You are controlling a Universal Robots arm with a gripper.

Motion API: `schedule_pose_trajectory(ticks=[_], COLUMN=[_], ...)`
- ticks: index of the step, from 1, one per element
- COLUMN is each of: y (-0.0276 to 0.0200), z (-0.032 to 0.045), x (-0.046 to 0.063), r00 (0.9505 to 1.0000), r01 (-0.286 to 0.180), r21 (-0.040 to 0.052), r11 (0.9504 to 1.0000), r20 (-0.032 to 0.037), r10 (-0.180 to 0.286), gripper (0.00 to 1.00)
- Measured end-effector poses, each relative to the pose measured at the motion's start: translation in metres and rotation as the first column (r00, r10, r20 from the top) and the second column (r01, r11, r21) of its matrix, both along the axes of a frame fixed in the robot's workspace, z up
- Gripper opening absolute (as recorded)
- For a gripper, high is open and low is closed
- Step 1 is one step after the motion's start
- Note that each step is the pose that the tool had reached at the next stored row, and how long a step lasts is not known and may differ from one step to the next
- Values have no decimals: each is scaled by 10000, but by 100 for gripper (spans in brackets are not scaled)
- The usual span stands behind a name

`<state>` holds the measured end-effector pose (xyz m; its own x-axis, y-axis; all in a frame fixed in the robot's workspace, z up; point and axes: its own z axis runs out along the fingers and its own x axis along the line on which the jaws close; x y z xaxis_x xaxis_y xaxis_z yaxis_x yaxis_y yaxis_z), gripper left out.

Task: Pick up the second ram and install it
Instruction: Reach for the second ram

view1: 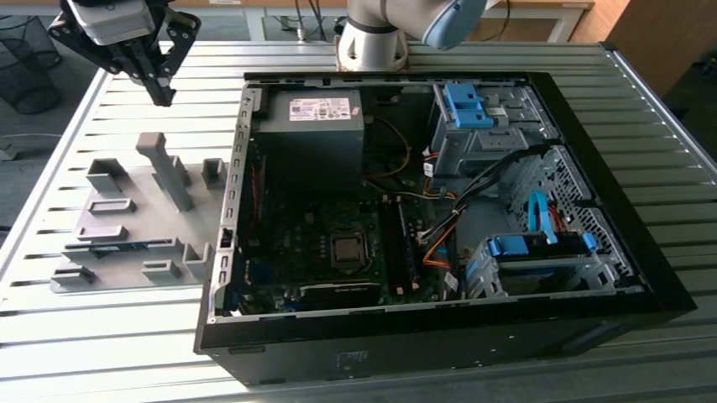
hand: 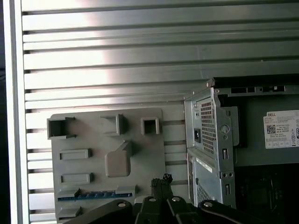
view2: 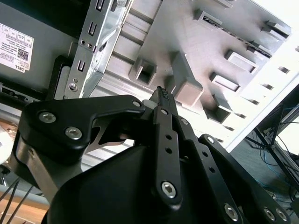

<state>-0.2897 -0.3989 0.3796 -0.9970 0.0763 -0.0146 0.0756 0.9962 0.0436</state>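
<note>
The second ram is a thin blue-green stick lying in a groove near one edge of the grey holder plate. In the exterior view the ram shows as a faint blue line on the plate, on the view's left beside the open computer case. My gripper hangs high above the table, behind the plate and well away from the stick. Its fingers are shut together with nothing between them, as both wrist views show. The black memory slots lie on the motherboard inside the case.
The open black computer case fills the middle and right of the slatted metal table. It holds a power supply, blue drive brackets and loose cables. Upright grey blocks stand on the holder plate. The arm's base stands behind the case.
</note>
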Motion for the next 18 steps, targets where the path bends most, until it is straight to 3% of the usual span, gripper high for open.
schedule_pose_trajectory(ticks=[6,18], y=[-17,-161], z=[0,-6], x=[-103,-285], r00=[10000,10000], r01=[0,-2], r21=[0,0], r11=[10000,10000], r20=[0,0], r10=[0,2], gripper=[10,10])
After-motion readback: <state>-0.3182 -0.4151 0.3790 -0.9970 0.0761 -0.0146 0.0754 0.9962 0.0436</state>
